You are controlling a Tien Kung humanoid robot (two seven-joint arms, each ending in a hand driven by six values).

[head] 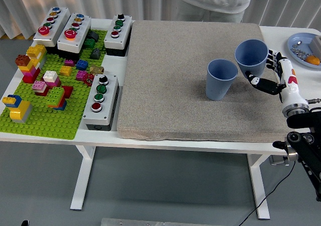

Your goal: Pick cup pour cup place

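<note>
The right hand [273,78] reaches in from the desk's right edge, its black fingers [258,81] curled around a blue ribbed cup [251,58] held lifted and tipped slightly toward a second blue cup [220,79]. That second cup, tapered with a fine vertical rib, stands upright on the coarse grey-beige mat [175,80], just beside the held one. A white desk [150,140] carries the mat, and a green studded baseplate [47,121] with bright plastic bricks lies at the left.

White hand [282,78], black fingers [261,82]
</note>
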